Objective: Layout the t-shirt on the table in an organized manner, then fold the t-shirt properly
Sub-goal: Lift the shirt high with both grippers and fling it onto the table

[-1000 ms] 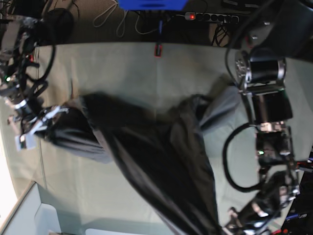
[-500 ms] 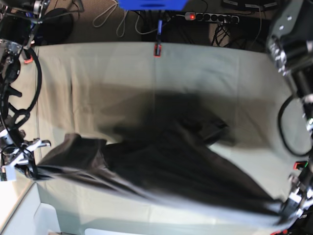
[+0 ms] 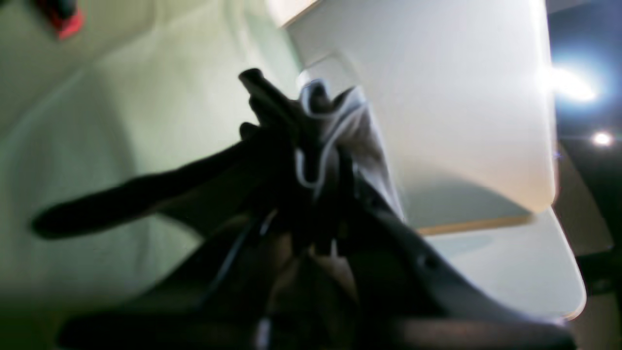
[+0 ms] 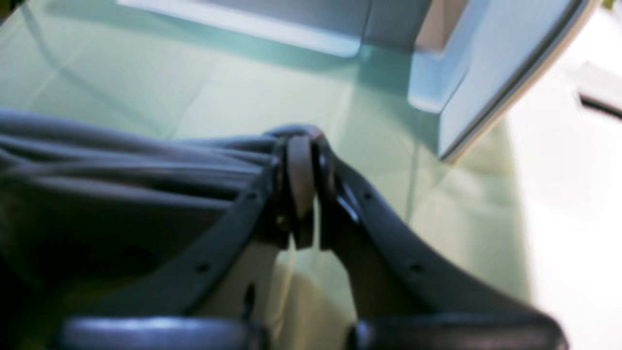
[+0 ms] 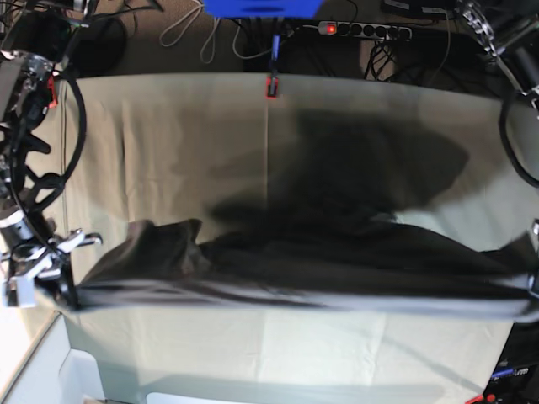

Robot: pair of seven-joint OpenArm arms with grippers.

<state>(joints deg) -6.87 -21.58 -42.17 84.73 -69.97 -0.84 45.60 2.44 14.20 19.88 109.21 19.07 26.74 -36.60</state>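
The dark grey t-shirt (image 5: pixel 320 261) hangs motion-blurred in a wide band across the front half of the table (image 5: pixel 168 126), pulled taut between both arms. My right gripper (image 5: pixel 61 290) at the base view's left is shut on one end of it. In the right wrist view the fingers (image 4: pixel 299 146) pinch bunched folds of the t-shirt (image 4: pixel 121 160). My left gripper (image 3: pixel 301 126) is shut on the other end, where the t-shirt's pale hem edge (image 3: pixel 335 121) bunches up. In the base view this end reaches the right edge.
Red clamps (image 5: pixel 272 87) (image 5: pixel 50 91) hold the cloth at the far edge and left corner. A power strip (image 5: pixel 362 30) and cables lie beyond the table. A white box (image 5: pixel 76 379) sits by the front left corner. Arm cables (image 5: pixel 50 160) loop at the left side.
The left arm has moved outward and back from the front edge; the right arm has moved only a little. The t-shirt went from a diagonal heap to a wide, taut band across the table, and the left arm is now further out at the table's right side.
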